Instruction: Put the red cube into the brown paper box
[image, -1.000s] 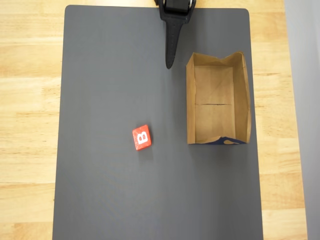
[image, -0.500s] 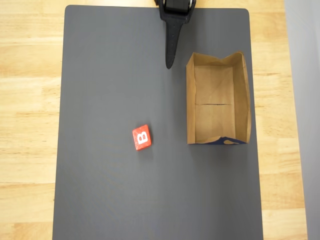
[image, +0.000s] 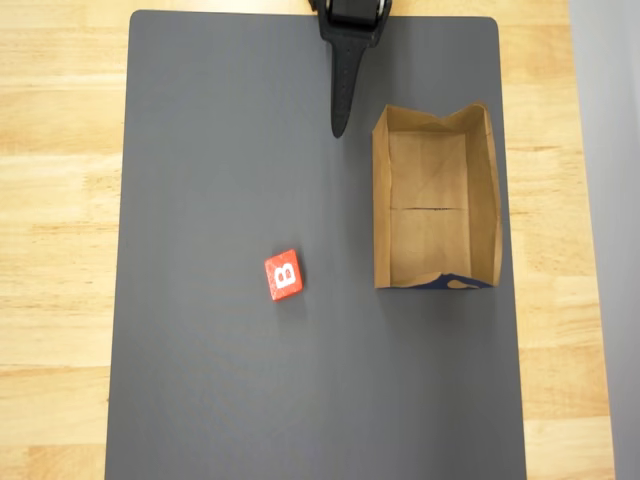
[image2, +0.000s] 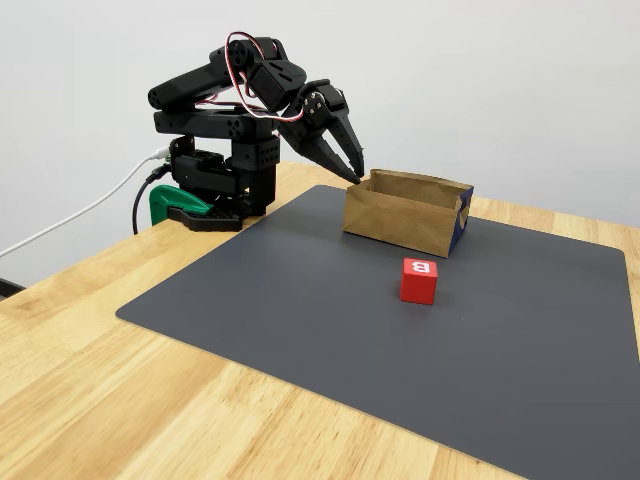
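The red cube (image: 283, 275) lies near the middle of the dark grey mat, its white "B" facing up in the overhead view; in the fixed view the cube (image2: 419, 281) stands in front of the box. The brown paper box (image: 381, 205) sits open-topped and empty at the mat's right side, with dark blue at its near short edge (image2: 400, 222). My black gripper (image: 340, 125) hangs at the mat's top edge, just left of the box's far corner, well away from the cube. Its fingers (image2: 343, 152) come together at the tips, shut and holding nothing.
The grey mat (image: 200, 150) covers most of a wooden table (image: 55, 200). My arm's base is held by a green clamp (image2: 177, 205) at the table's far edge, with a white cable (image2: 80, 215) trailing off to the left.
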